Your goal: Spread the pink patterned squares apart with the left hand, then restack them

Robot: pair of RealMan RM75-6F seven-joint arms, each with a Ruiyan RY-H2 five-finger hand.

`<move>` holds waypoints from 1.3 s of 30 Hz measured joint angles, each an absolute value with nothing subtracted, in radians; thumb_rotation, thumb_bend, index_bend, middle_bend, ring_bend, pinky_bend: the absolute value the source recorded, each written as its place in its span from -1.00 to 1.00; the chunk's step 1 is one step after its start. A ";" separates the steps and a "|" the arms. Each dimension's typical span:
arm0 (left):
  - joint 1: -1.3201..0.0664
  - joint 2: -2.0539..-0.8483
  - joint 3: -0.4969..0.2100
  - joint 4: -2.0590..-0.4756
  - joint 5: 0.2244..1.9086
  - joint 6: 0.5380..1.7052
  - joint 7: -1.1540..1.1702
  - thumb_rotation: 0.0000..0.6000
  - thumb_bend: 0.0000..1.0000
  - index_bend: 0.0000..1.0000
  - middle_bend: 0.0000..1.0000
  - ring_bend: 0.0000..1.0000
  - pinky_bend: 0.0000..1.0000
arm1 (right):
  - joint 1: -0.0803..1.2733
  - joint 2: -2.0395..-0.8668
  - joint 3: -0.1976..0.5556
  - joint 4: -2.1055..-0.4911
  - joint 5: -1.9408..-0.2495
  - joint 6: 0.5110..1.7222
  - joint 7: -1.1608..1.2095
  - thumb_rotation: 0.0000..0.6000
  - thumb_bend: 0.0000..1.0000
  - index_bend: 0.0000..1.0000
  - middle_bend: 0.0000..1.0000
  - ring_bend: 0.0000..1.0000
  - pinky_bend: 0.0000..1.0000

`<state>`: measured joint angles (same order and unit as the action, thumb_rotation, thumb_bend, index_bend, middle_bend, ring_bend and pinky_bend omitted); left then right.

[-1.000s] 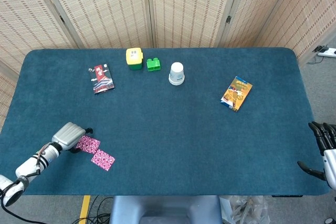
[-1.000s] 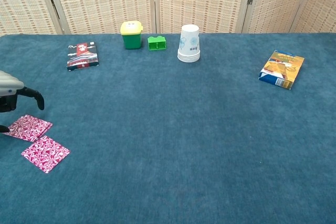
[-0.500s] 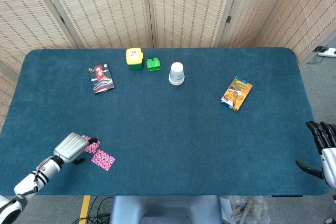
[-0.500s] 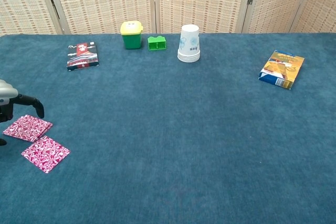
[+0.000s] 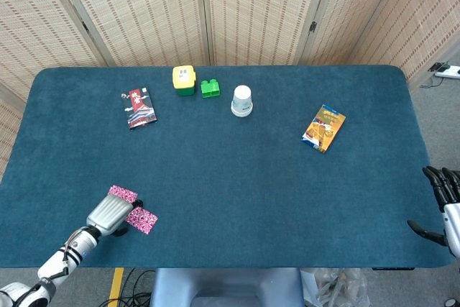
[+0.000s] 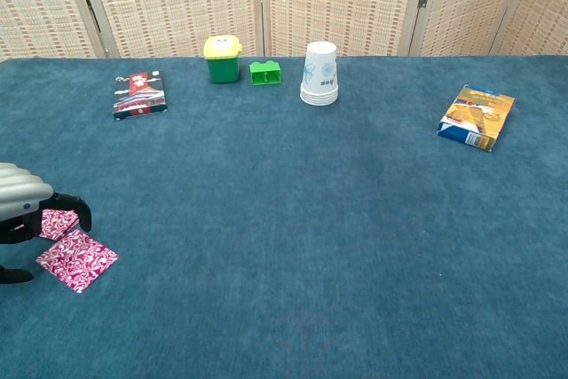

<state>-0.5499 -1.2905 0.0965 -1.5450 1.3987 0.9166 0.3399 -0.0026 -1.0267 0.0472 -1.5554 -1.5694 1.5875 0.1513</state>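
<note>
Two pink patterned squares lie near the table's front left corner. The farther square (image 5: 123,193) (image 6: 60,222) is partly hidden by my left hand (image 5: 110,213) (image 6: 27,204). The nearer square (image 5: 142,219) (image 6: 77,259) lies just right of that hand, corner to corner with the other. The left hand hovers over both with a dark finger (image 6: 78,209) curved down at the farther square and the thumb apart, holding nothing. My right hand (image 5: 440,205) hangs well above the table's right front edge with fingers spread and empty; the chest view does not show it.
At the back stand a yellow-lidded green bin (image 5: 184,80), a green block (image 5: 210,88) and a stack of white paper cups (image 5: 242,101). A red card pack (image 5: 139,107) lies at back left, an orange snack box (image 5: 324,128) at right.
My left hand has moved nearer to the table's front edge and slightly right, now covering part of the farther square. Both squares stay where they were. The right hand is still.
</note>
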 measured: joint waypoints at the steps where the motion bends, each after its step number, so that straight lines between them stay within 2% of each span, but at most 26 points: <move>1: -0.548 -1.295 0.095 -1.544 1.392 0.917 0.349 1.00 -0.50 -0.37 0.94 0.72 1.00 | -0.003 -1.027 0.047 -1.555 -1.569 1.587 0.151 1.00 -0.82 -1.00 -0.75 -1.00 -0.86; 21: -0.551 -1.341 0.073 -1.538 1.349 0.900 0.381 1.00 -0.50 -0.33 0.94 0.72 1.00 | -0.007 -1.029 0.046 -1.549 -1.568 1.593 0.159 1.00 -0.82 -1.00 -0.75 -0.99 -0.86; 31: -0.544 -1.359 0.070 -1.515 1.362 0.917 0.350 1.00 -0.50 -0.16 0.94 0.72 1.00 | -0.006 -1.027 0.047 -1.551 -1.569 1.591 0.158 1.00 -0.82 -1.00 -0.75 -0.99 -0.86; 39: -0.540 -1.364 0.069 -1.504 1.370 0.921 0.328 1.00 -0.50 -0.11 0.94 0.73 1.00 | -0.005 -1.027 0.047 -1.552 -1.567 1.588 0.156 1.00 -0.82 -1.00 -0.75 -0.99 -0.86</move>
<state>-0.5404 -1.3641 0.0687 -1.5038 1.3705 0.9212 0.3276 -0.0047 -1.0268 0.0470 -1.5517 -1.5674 1.5882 0.1556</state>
